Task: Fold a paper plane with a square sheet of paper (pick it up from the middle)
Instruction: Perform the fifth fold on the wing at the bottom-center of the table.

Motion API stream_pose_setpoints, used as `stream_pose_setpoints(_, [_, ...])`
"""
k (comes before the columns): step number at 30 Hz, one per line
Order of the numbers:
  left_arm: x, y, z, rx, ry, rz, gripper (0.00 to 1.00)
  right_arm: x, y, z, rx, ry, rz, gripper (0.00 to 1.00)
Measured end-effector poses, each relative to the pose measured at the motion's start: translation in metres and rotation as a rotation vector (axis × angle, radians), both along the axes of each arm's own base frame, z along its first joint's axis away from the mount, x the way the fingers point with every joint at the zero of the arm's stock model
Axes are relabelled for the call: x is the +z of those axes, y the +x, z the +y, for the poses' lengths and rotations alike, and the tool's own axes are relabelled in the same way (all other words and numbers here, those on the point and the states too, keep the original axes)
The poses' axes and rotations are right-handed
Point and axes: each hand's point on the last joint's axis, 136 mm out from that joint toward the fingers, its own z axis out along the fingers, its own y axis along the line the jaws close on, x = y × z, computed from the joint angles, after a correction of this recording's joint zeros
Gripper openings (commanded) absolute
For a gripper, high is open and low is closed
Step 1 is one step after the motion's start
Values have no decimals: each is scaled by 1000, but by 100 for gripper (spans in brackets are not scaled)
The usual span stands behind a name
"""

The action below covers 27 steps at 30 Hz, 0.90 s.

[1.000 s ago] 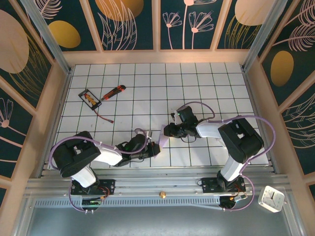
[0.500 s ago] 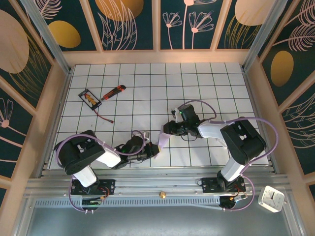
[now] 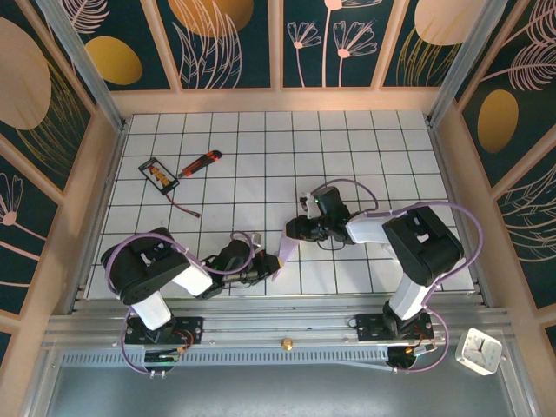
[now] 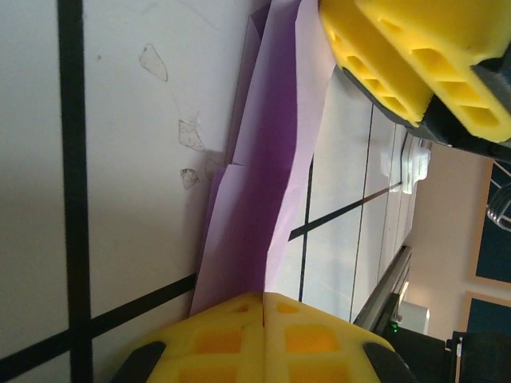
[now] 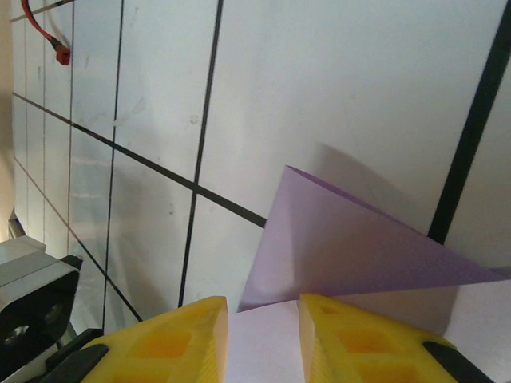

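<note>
Left gripper jaws clamp the pale lavender folded paper plane. Right gripper jaws straddle it, apart.

Looking down from above, I can make out little more than a thin strip of the folded paper. The rest sits under the left gripper and the right gripper, and their fingertips are hidden there too. On the left wrist camera the paper's near end vanishes between the 2 pads at the bottom edge. On the right wrist camera the frame's right edge cuts the fold off. The card is too small to read.
</note>
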Motion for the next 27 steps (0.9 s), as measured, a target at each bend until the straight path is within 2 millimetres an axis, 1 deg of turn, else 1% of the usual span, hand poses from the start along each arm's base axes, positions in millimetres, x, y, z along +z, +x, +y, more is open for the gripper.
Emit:
stream_pose_setpoints(3, [0, 0, 0, 4, -5, 11, 0, -4, 0, -1, -3, -9, 7, 29])
stream_pose_setpoints(11, [-1, 0, 1, 10, -7, 22, 1, -5, 1, -1, -6, -11, 4, 29])
stream_pose_setpoints(15, [0, 0, 1, 10, -4, 24, 11, -5, 1, -1, -7, -11, 3, 28])
stream_pose_setpoints(20, [6, -2, 3, 5, 11, 22, 26, -6, 1, -1, -7, -11, 2, 28])
stream_pose_setpoints(23, [9, -5, 8, -5, 43, 16, 31, -6, 1, -1, -7, -10, 0, 28])
stream_pose_setpoints(27, [13, -7, 17, -12, 102, -2, 34, -6, 1, -1, -8, -11, -2, 28])
